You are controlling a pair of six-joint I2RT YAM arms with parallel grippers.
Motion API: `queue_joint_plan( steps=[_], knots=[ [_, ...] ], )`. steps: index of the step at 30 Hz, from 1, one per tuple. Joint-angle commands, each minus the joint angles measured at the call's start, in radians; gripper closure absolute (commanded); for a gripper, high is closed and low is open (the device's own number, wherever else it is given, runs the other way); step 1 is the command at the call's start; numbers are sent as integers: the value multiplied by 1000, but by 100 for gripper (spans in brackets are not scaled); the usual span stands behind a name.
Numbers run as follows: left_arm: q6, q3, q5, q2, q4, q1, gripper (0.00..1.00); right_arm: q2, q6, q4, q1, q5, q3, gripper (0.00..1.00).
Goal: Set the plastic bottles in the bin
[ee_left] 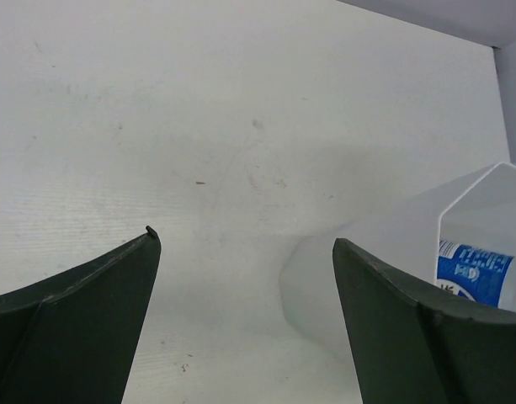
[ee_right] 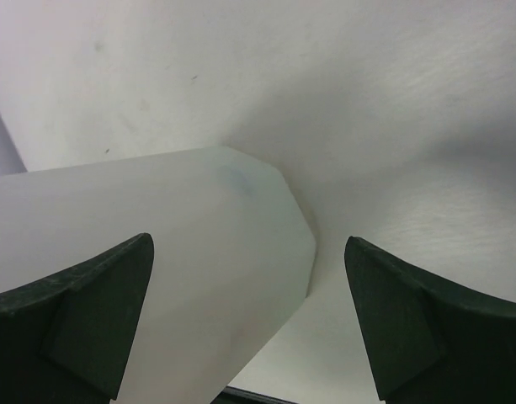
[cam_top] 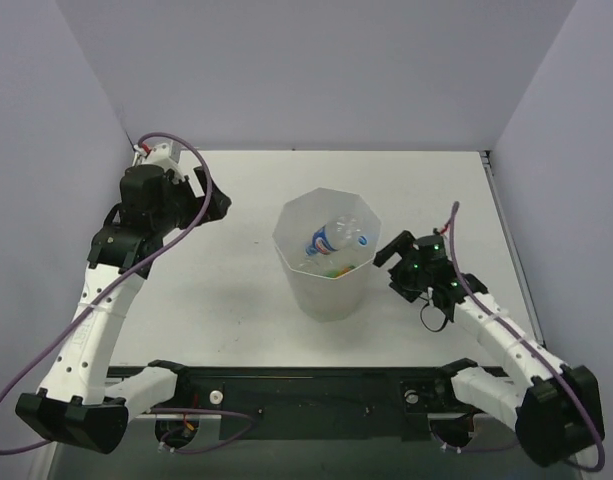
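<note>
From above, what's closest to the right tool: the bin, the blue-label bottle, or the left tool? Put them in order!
1. The bin, just beside the right tool.
2. The blue-label bottle, inside the bin.
3. The left tool, far on the left side.

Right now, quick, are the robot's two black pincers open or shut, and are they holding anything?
Left black two-finger gripper: open, holding nothing.
Right black two-finger gripper: open, holding nothing.

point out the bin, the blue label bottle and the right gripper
bin (cam_top: 324, 292): top external view, outer front wall
blue label bottle (cam_top: 320, 243): top external view, its label
right gripper (ee_right: 247, 238): right wrist view, midway between fingertips
</note>
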Motion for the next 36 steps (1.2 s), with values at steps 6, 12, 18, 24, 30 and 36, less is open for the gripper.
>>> queue_joint_plan(
  steps=[6,12,18,24,30,36],
  knots=[
    [133,156,-195,-15,-143,46,3,259,71,241,233,50,230,7],
    [145,151,-205,-41,-166,54,3,137,-47,40,129,171,241,3],
    [132,160,-200,-30,-183,74,3,-22,-202,-397,235,804,373,0],
    [69,118,-117,-25,-120,100,3,-74,-237,-615,229,934,455,0],
    [46,79,-36,-6,-85,103,3,-84,-237,-675,235,989,521,0],
    [32,65,-22,-7,-63,102,3,-80,-285,-686,235,1029,543,0]
  ],
)
